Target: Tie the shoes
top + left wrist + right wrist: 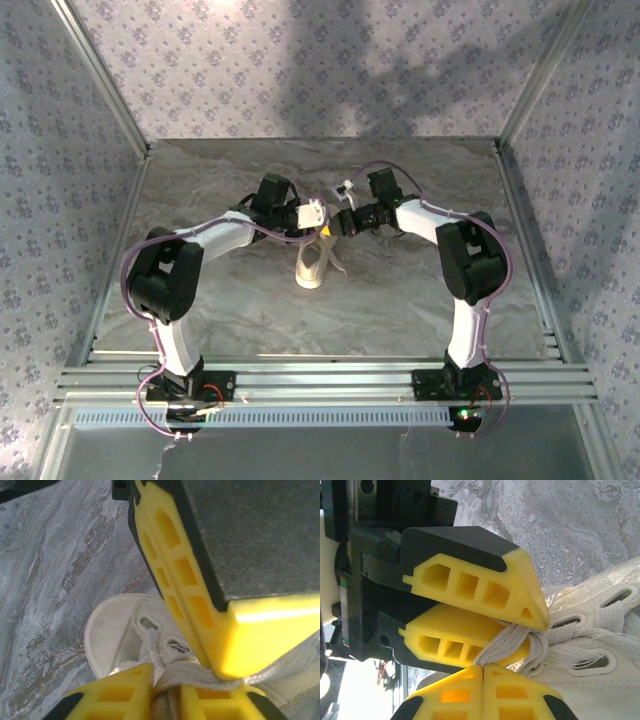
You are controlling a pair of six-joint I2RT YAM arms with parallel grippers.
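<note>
Left pincer (536, 632) and right pincer (482, 669) closed, tips close together

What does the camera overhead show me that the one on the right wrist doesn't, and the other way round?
Overhead gives the big picture: the left arm and right arm bending in from their bases, flowery fabric walls around. The right wrist camera gives close detail: the left gripper and right gripper, yellow-fingered, each clamped on the thin white laces, beside slotted eyelets. Both show the small cream-white low-top sneaker on the grey marbled table.

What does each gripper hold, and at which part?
The left gripper and the right gripper each pinch a strand of white lace near the eyelets of the sneaker.
</note>
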